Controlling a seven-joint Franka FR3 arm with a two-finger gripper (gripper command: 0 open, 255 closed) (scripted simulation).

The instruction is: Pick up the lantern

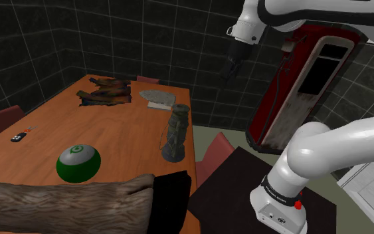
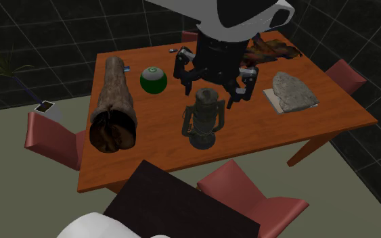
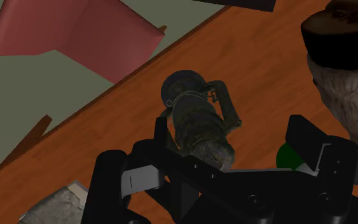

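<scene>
A dark, weathered lantern (image 1: 176,133) stands upright on the orange wooden table (image 1: 119,136), close to the edge nearest the stand. In the second exterior view the black gripper (image 2: 211,86) hangs above the lantern (image 2: 204,118), clear of its top. Its fingers are open and hold nothing. The wrist view looks down along the lantern (image 3: 199,118), whose cap lies well below the spread fingers (image 3: 136,175) of the gripper (image 3: 231,137) without touching them. In the shoulder view the gripper (image 1: 230,70) is well above the table.
A green ball (image 1: 78,163) and a thick log (image 1: 66,206) lie toward the shoulder view's lower left. A flat grey stone (image 1: 160,97), a colourful heap (image 1: 105,92) and a small remote (image 1: 19,136) sit farther off. Red chairs (image 2: 250,196) ring the table; a red cabinet (image 1: 305,80) leans behind.
</scene>
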